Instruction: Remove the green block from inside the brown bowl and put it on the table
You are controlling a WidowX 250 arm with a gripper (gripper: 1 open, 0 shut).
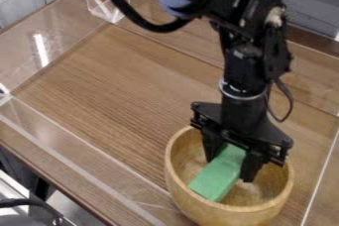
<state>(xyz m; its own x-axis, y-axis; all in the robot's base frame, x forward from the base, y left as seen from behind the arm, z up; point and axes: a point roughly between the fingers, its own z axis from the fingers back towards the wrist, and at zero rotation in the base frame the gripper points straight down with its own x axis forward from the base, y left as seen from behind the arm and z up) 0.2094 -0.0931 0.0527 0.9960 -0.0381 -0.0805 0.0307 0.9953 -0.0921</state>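
The green block (213, 181) leans inside the brown bowl (177, 180) at the near right of the table (119, 81). Its upper end sits between the fingers of my gripper (241, 160), and its lower end points toward the bowl's front. The gripper points straight down into the bowl and is shut on the block's upper end. The black arm rises from the gripper toward the top of the view.
Low clear plastic walls border the table, one along the near left edge (47, 121) and a corner piece at the back (106, 7). Bare wood-grain tabletop spreads to the left of the bowl.
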